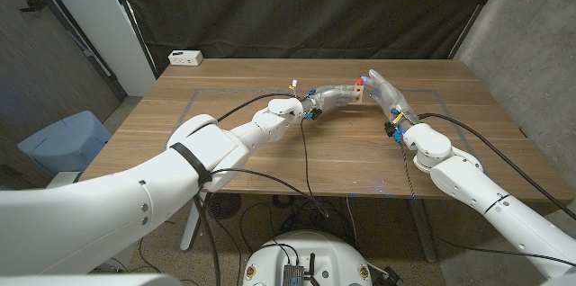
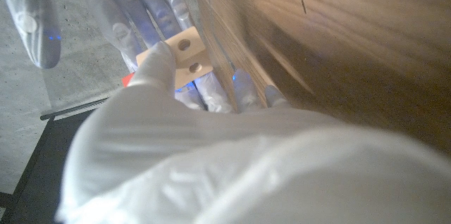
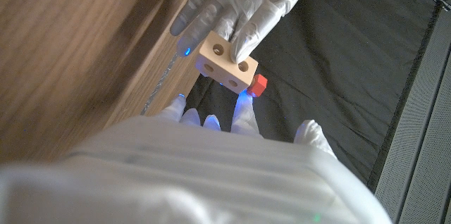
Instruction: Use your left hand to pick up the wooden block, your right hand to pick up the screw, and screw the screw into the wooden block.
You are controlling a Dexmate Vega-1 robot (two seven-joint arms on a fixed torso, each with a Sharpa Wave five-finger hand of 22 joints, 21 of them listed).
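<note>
Head view: left hand [image 1: 331, 97] and right hand [image 1: 385, 95], both in translucent white gloves, meeting above the far middle of the wooden table [image 1: 270, 151], with the wooden block [image 1: 358, 94] small between them and lifted off the surface. Right wrist view: block [image 3: 225, 63] seen closer, pale, squared, bored with round holes, pinched by left-hand fingers [image 3: 250, 30] from its far side; red screw [image 3: 258, 84] touching the block's lower corner, just beyond the right-hand fingertips [image 3: 243, 115]; whether those fingertips clamp the screw, not discernible. Left wrist view: block [image 2: 184, 55] held against the left thumb, two holes on its face, a sliver of red beside it, right-hand fingers [image 2: 116, 27] spread behind. Surface: brown wood with straight grain and a thin pale rectangle marked on it. Room: black curtain [image 1: 306, 7] behind the table, grey wall at right, a small white box [image 1: 185, 57] at the far left corner, a blue chair [image 1: 63, 142] at the left, black cables along both arms.
</note>
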